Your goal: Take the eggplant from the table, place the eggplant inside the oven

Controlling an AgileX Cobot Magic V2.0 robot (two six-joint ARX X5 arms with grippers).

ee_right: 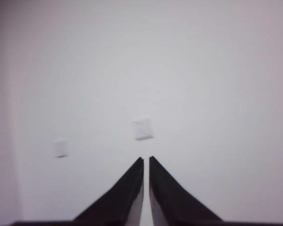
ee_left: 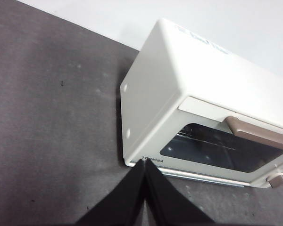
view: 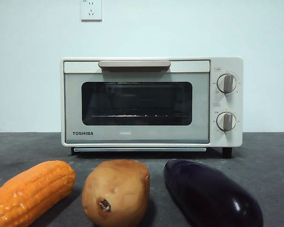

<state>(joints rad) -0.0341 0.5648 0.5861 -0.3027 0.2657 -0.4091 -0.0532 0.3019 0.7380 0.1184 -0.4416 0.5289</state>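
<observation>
The dark purple eggplant [view: 213, 194] lies on the grey table [view: 28, 146] at the front right, beside the potato. Behind it stands the cream TOSHIBA oven [view: 151, 101] with its door closed, wire rack visible through the glass. In the left wrist view the oven [ee_left: 179, 94] sits ahead of my left gripper [ee_left: 145, 165], whose jaws are shut with nothing in them, above the table near the oven's front corner. My right gripper [ee_right: 146, 161] is shut and empty, facing the white wall. Neither arm shows in the front view.
An orange corn cob [view: 31, 191] lies front left and a brown potato [view: 116, 191] in the middle, both in line with the eggplant. The oven's beige handle [view: 134, 64] runs along the door top; two knobs [view: 226, 83] sit on its right. A wall socket [view: 91, 9] is above.
</observation>
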